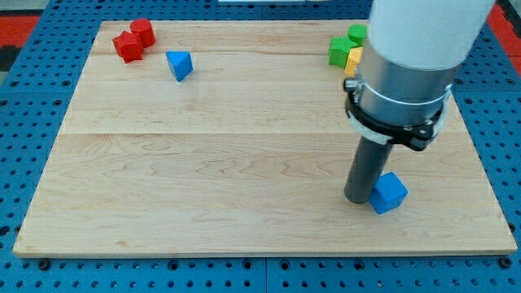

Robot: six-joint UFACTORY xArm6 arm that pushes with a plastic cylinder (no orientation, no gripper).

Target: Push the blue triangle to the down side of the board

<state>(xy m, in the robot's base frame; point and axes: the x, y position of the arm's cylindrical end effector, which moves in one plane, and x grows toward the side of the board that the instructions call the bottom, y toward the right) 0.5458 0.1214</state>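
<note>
The blue triangle (179,64) lies near the view's top left of the wooden board (203,163). My tip (359,199) rests on the board at the view's lower right, far from the triangle. It touches the left side of a blue cube (388,193). The arm's grey and white body rises above the rod and hides part of the board's top right.
A red cylinder (142,31) and a red star-like block (128,46) sit left of the triangle at the top left corner. A green block (339,50), a green cylinder (356,34) and a yellow block (354,59) cluster at the top right, partly behind the arm.
</note>
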